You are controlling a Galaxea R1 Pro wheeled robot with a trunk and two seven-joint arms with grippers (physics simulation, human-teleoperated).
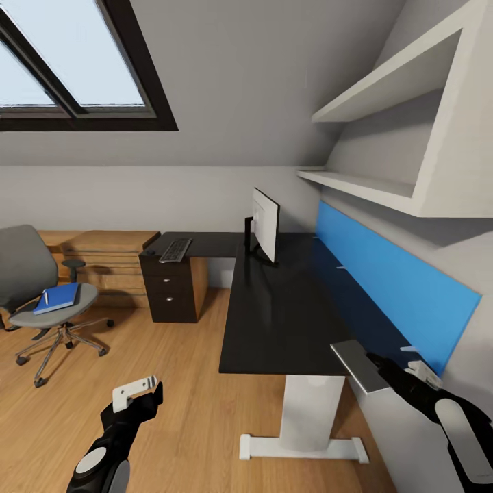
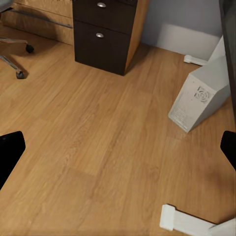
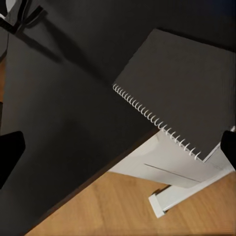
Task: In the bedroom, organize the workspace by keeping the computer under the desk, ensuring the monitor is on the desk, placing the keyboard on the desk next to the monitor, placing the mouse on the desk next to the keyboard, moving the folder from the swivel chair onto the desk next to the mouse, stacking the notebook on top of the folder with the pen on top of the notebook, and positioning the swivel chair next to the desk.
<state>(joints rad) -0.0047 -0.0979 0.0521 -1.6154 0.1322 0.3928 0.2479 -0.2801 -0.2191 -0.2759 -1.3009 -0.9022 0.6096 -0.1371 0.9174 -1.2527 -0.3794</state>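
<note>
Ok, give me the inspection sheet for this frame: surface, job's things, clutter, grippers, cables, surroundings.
Surface: desk, black top, mostly bare.
Job's things: monitor and keyboard on the desk; folder on the swivel chair seat; computer on the floor under the desk; notebook overhanging the desk's near corner.
Clutter: nothing seen.
Grippers: left gripper open over the floor; right gripper at the notebook, grasp unclear.
Cables: nothing seen.
Surroundings: skylight, wall shelves, wooden dresser.
</note>
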